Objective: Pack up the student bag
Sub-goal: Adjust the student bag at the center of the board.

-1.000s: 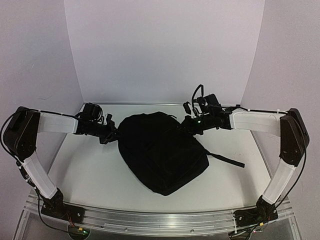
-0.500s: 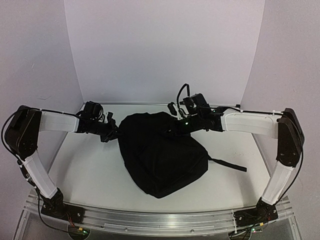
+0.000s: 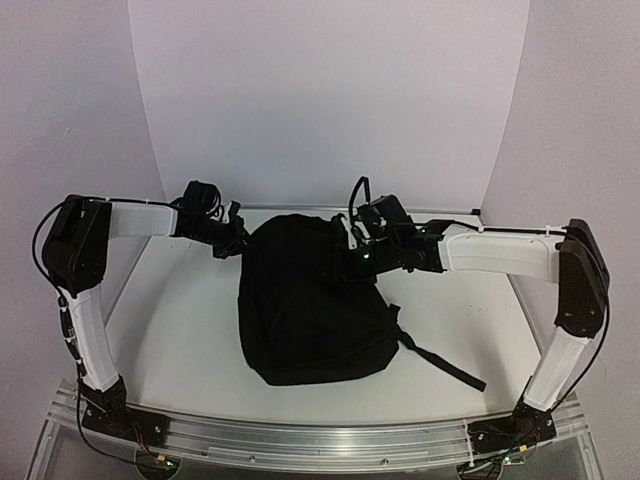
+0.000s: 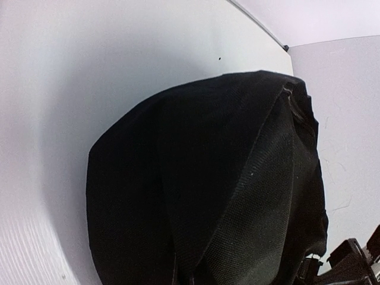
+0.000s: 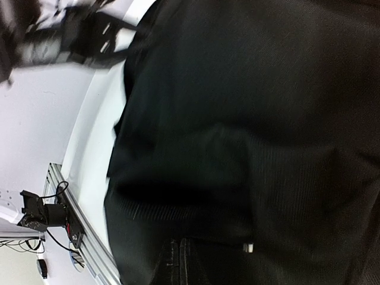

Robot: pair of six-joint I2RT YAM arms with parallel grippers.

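Metal rail (image 3: 300, 437) runs along the near edge of the table (image 3: 170, 340); both arms are bolted to it, one at each end.

The student bag (image 3: 310, 300) lies on the middle of the table, between the two arms. It is black soft fabric, slumped, with its broad end toward the rail and its narrower end toward the far side. One black strap (image 3: 440, 360) trails off its right side and lies flat on the table surface, pointing toward the near right.

The left gripper (image 3: 240, 240) is at the far-left edge of the bag, touching or just beside the fabric. Its jaws are clenched. Whether any fabric is pinched between them cannot be made out: the left wrist view is partly filled by the bag and shows no fingers.

The right gripper (image 3: 350, 248) is over the far part of the bag, against its upper surface, with a green light (image 3: 363, 254) showing beside it. Its jaws are fully clenched. The right wrist view shows mostly black fabric close up, so a hold on the bag cannot be confirmed.

A white curved backdrop (image 3: 320, 100) stands behind the table.
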